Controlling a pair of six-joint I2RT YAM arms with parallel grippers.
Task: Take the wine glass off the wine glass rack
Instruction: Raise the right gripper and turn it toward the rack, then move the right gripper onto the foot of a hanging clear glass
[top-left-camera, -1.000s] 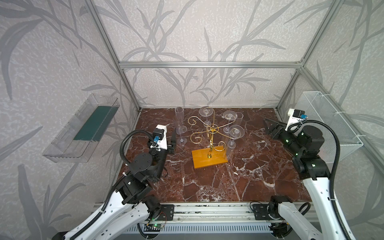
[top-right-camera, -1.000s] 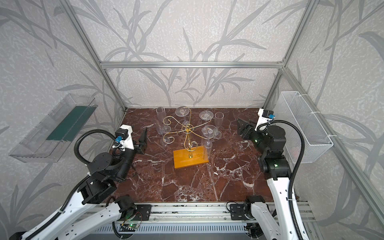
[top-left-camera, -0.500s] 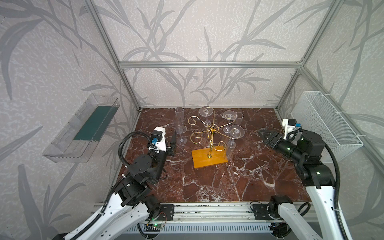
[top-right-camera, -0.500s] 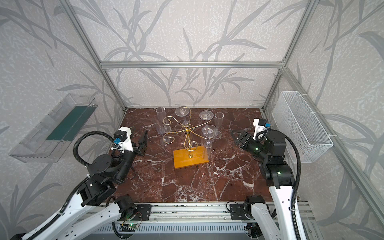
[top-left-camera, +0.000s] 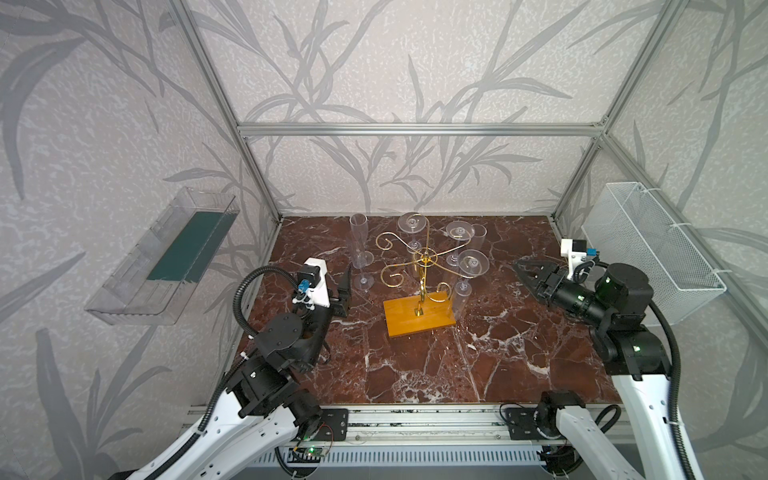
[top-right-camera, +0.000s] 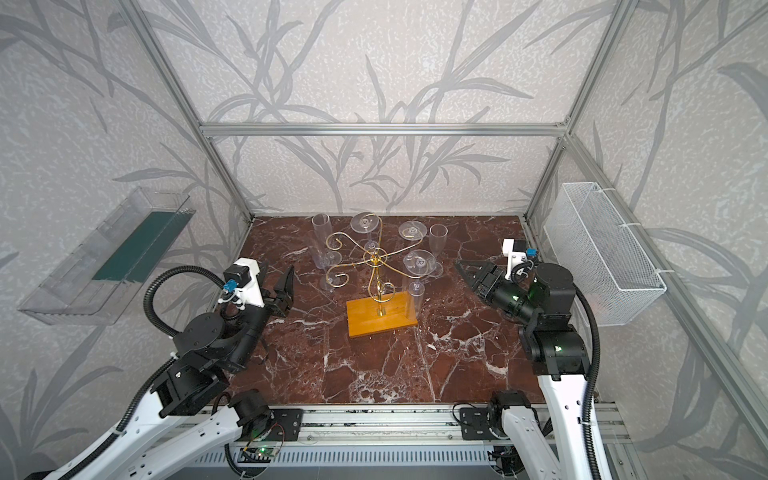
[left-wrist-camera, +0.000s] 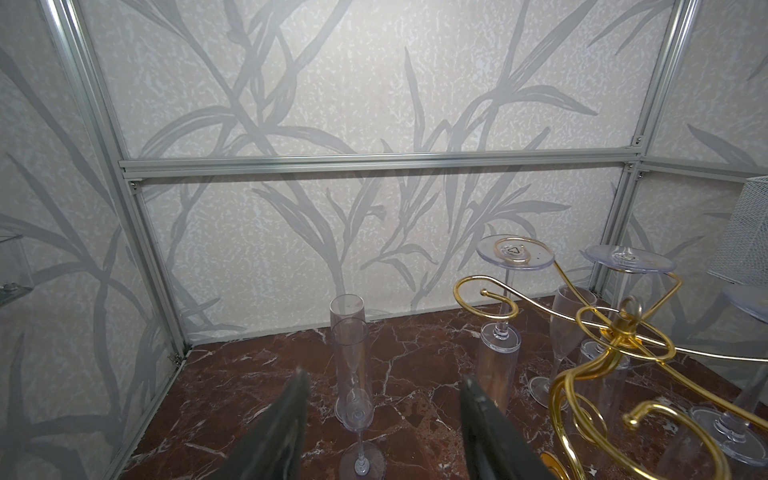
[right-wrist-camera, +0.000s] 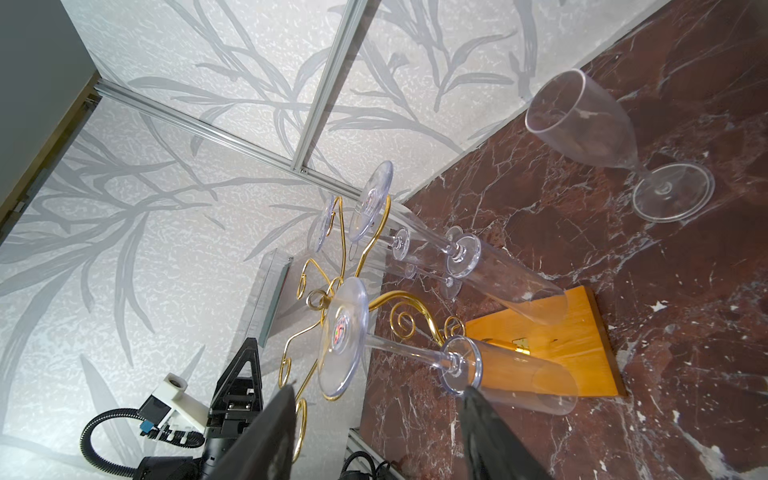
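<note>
The wine glass rack (top-left-camera: 423, 262) (top-right-camera: 374, 254), gold wire on an orange wooden base (top-left-camera: 419, 319), stands mid-table. Three clear glasses hang from it upside down. The nearest wine glass (top-left-camera: 473, 262) (right-wrist-camera: 343, 336) hangs on the rack's right side, its foot resting on a gold arm. My right gripper (top-left-camera: 521, 266) (right-wrist-camera: 379, 388) is open and rolled on its side, a short way right of that glass, touching nothing. Left of the rack my left gripper (top-left-camera: 345, 276) (left-wrist-camera: 384, 376) is open and empty, facing a standing flute (left-wrist-camera: 356, 409).
Two flutes (top-left-camera: 358, 237) stand at the back left of the rack and another glass (top-left-camera: 480, 239) (right-wrist-camera: 582, 120) at the back right. A white wire basket (top-left-camera: 648, 249) hangs on the right wall, a clear tray (top-left-camera: 166, 257) on the left wall.
My right arm has swung out of the back right corner toward the rack, moved toward the front at about the same height and rolled its gripper sideways. The left arm has hardly moved.
</note>
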